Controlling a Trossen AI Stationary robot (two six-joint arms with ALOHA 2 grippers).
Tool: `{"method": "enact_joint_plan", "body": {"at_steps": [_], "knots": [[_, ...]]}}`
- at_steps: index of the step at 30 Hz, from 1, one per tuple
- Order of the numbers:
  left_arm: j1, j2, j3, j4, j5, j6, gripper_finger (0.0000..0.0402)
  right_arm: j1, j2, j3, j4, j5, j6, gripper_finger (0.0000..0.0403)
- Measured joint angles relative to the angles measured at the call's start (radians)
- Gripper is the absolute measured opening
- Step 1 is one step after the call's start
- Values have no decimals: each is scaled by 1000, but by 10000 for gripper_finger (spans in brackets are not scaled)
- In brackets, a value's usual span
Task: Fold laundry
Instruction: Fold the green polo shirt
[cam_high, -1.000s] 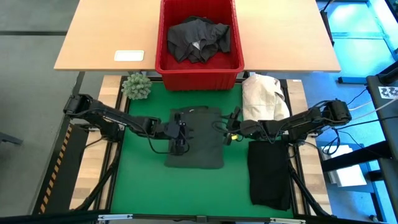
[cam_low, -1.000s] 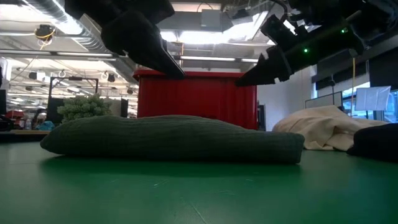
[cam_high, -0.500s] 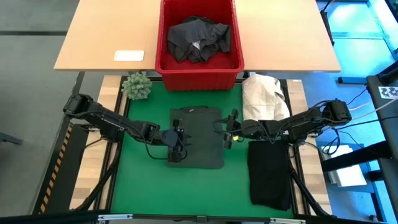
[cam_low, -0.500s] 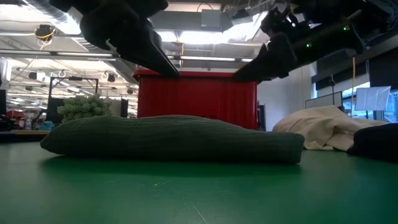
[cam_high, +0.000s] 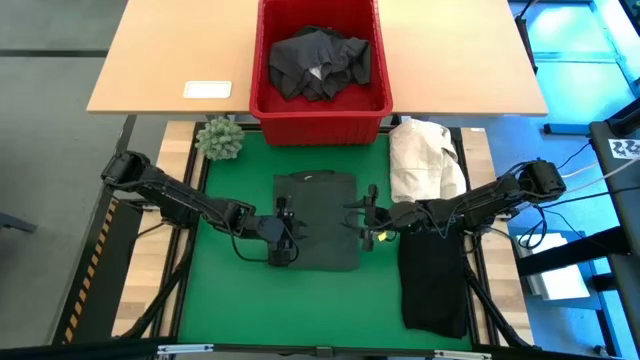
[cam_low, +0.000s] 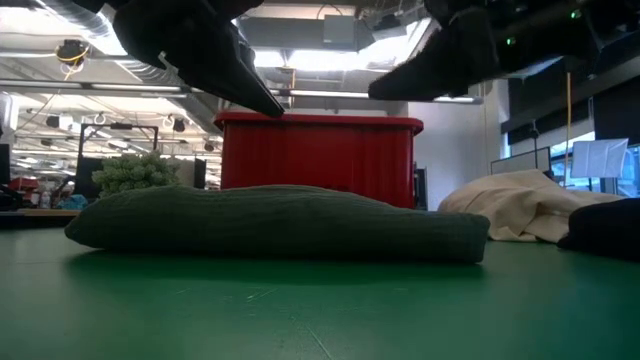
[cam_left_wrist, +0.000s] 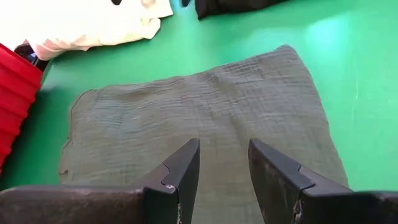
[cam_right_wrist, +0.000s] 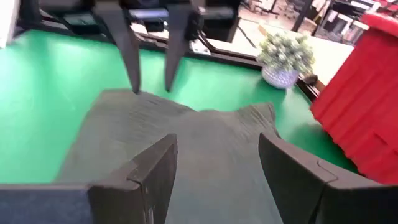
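Showing no legible writing, folded green garment (cam_high: 318, 220)

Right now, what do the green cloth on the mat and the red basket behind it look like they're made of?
The green cloth looks like soft woven fabric, maybe crinkled cotton gauze: fine wrinkled ribs, matte, and it lies in a plump fold. The red basket looks like molded plastic: stiff straight ribbed walls with a slight sheen. The mat seems a smooth matte sheet; its material isn't clear.

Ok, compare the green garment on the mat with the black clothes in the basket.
The green garment lies flat and squared on the green mat; the black clothes sit crumpled in the red basket. The green one sits between both hands; the black ones sit far from them. Both are dark, soft cloth.
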Motion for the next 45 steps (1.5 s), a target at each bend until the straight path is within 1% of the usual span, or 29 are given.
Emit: {"method": "enact_joint_plan", "body": {"at_steps": [5,10,17,20,24,30,33,36,40,45], "knots": [[-18,0,0,1,1,-27,131,47,0,16,-25,2,-3,225],[-44,0,0,2,-8,-18,131,92,0,17,-87,45,2,225],[-62,0,0,28,-1,-49,131,135,0,17,-105,45,20,225],[-76,-17,0,52,19,-17,131,141,0,17,-105,44,20,225],[-88,-42,0,68,32,-16,131,171,-1,17,-99,41,20,225],[-109,-110,-1,45,41,-15,131,238,-71,17,-105,87,0,225],[-115,-137,-31,62,38,-21,131,267,-117,17,-122,107,-1,225],[-114,-156,-95,118,34,-56,131,290,-143,17,-153,116,11,225],[-114,-168,-168,220,33,-98,131,293,-148,17,-204,102,70,225],[-116,-167,-193,267,34,-121,131,293,-148,17,-237,96,107,225]]}}
